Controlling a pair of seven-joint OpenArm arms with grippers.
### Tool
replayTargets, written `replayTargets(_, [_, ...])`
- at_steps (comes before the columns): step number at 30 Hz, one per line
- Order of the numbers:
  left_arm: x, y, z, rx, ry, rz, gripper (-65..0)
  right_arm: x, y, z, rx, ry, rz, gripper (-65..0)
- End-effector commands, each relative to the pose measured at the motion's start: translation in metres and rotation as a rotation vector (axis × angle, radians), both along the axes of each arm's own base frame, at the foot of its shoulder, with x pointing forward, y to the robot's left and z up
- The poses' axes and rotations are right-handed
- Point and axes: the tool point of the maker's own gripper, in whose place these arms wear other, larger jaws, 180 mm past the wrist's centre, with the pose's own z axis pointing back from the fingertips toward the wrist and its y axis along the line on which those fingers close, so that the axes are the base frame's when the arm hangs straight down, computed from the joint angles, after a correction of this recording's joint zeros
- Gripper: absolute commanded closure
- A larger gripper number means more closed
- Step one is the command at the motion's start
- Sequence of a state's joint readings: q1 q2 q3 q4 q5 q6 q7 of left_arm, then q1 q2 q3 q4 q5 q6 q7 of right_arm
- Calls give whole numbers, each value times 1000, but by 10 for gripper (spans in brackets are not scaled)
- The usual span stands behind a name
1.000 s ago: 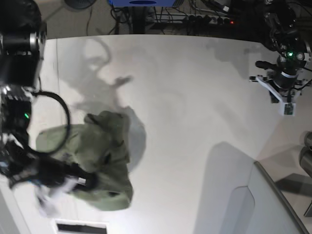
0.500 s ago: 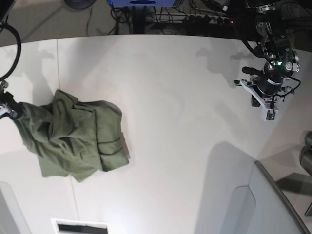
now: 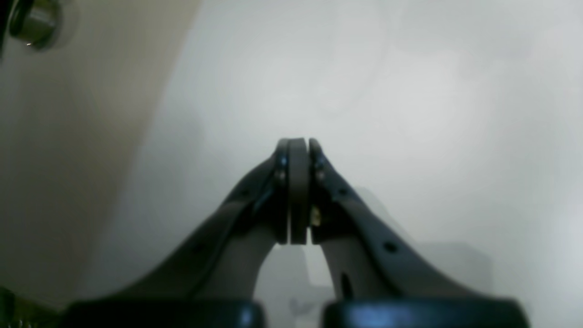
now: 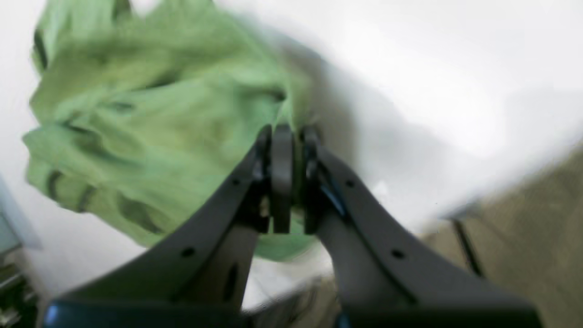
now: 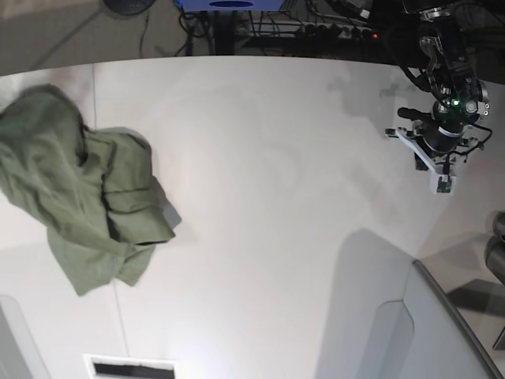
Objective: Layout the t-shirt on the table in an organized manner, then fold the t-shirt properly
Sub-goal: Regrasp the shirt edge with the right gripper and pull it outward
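Now crumpled t-shirt (image 5: 79, 209), white table (image 5: 276, 197)

Beyond the work surface: tan floor (image 5: 87, 35), tangled dark cables (image 5: 316, 28), a blue object (image 5: 229, 5). Grey angled panel (image 5: 442, 339) at one corner.

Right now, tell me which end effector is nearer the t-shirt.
Right. The right end effector sits against the t-shirt, apparently pinching its fabric. The left end effector is shut and empty far across the table.
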State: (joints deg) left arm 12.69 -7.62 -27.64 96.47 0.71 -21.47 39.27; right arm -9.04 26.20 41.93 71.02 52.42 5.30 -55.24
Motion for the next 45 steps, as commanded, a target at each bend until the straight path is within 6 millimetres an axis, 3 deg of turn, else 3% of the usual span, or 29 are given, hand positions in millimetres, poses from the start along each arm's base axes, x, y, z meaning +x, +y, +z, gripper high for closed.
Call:
replayTargets(1, [8,5,12,18,-43,1,0,12,-16,18,-47,-49,-5,-2])
replayTargets(3, [8,5,12,18,-43,1,0,18,-16,21,-45,-69,-12,-8])
replayTargets(6, [7,6,12,18,-42,2,0,29,-14,36,-79,-104,19,-101])
replayTargets(11, [6,12,14,30,-42,7,0,62,5,82,-189,-197,145,-419])
replayTargets(14, [6,12,14,32,-40,7,0,73,10,91,-201,-231,165,-570])
replayTargets(16, [5,12,13,32,-39,7,0,84,12,87,-179,-236,163,-576])
replayTargets(20, [6,11,13,29,-39,4,0,118,10,44,-242,-78,249,-578])
replayTargets(22, [6,6,12,24,-38,-4,0,132,23,27,-302,-45,379,-545])
replayTargets(24, [5,6,10,20,-35,-3,0,136,46,18,-321,-34,531,-438])
replayTargets(28, [3,3,2,0,-18,6,0,141,96,12,-296,-64,704,-114])
replayTargets(29, [3,2,1,-2,-16,5,0,138,105,10,-284,-55,720,-57])
replayTargets(30, [3,2,0,-3,-15,6,0,137,115,10,-277,-56,740,-45])
replayTargets(32, [3,2,0,-4,-13,6,0,139,137,19,-294,-88,798,-89])
replayTargets(36, [3,2,0,-4,-14,8,0,145,190,41,-357,-170,957,-366])
replayTargets(38, [3,2,0,-4,-14,8,0,147,202,40,-356,-168,966,-498])
replayTargets(39, [3,2,0,-4,-14,8,0,151,206,42,-358,-166,955,-534])
replayTargets(45, [1,2,-1,-4,-11,8,0,168,224,23,-386,-90,979,-495])
